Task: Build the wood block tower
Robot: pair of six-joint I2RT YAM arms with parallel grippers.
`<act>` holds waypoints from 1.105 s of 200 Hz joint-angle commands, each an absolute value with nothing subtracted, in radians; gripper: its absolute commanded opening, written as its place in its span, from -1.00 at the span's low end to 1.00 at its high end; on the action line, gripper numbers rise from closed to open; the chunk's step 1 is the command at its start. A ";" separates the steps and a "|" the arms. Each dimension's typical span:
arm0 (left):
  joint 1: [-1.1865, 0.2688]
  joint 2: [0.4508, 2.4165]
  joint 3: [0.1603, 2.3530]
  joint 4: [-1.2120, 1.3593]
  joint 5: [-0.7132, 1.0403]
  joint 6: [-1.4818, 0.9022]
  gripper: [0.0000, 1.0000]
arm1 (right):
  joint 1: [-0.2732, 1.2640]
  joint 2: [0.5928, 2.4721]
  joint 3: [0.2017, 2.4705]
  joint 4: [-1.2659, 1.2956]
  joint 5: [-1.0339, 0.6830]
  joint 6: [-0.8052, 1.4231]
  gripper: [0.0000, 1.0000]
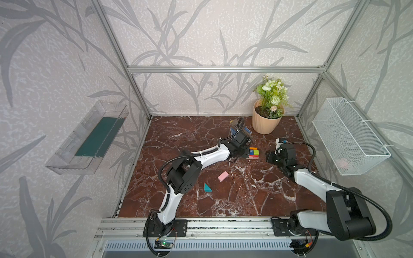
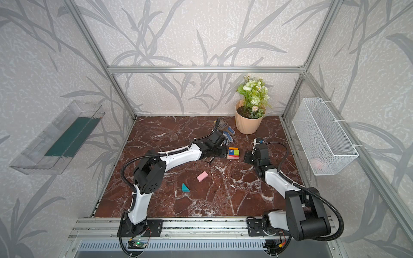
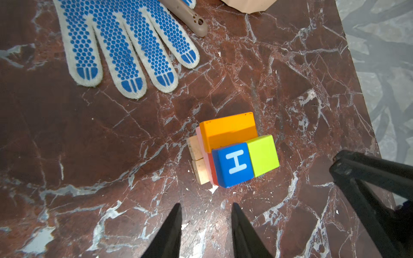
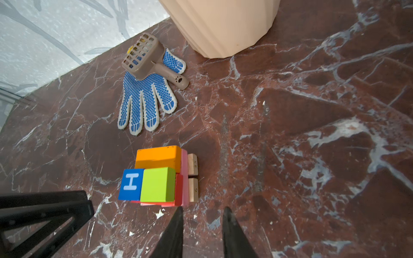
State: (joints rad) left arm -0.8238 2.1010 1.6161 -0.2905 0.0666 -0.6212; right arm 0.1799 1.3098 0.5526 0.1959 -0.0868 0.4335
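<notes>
The tower (image 1: 254, 153) (image 2: 233, 153) stands mid-table between my two grippers. It has two tan bars (image 3: 197, 162) at the base, then pink and red blocks, with an orange block (image 3: 228, 129), a blue "H" cube (image 3: 233, 164) and a lime cube (image 3: 263, 155) on top. My left gripper (image 3: 205, 206) (image 1: 237, 156) hovers just left of the tower, open and empty. My right gripper (image 4: 203, 208) (image 1: 271, 157) is just right of it, jaws apart over bare marble. In both top views a loose pink block (image 1: 223, 176) and a teal wedge (image 1: 207, 187) lie nearer the front.
A peach flowerpot (image 1: 266, 122) stands at the back right. A blue-dotted glove (image 4: 145, 105) with a brown scoop (image 4: 145, 57) on it lies behind the tower. A wire basket (image 1: 348, 134) hangs on the right wall and a clear tray (image 1: 89, 138) on the left.
</notes>
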 commanded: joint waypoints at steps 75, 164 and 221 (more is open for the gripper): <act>-0.831 2.137 1.602 -0.259 0.101 -0.632 -0.24 | 0.279 1.369 0.606 0.133 -0.088 0.411 -0.41; -0.832 2.172 1.628 -0.262 0.121 -0.640 -0.24 | 0.282 1.433 0.664 0.088 -0.060 0.413 -0.42; -0.832 2.194 1.658 -0.273 0.123 -0.641 -0.25 | 0.282 1.456 0.687 0.070 -0.044 0.413 -0.42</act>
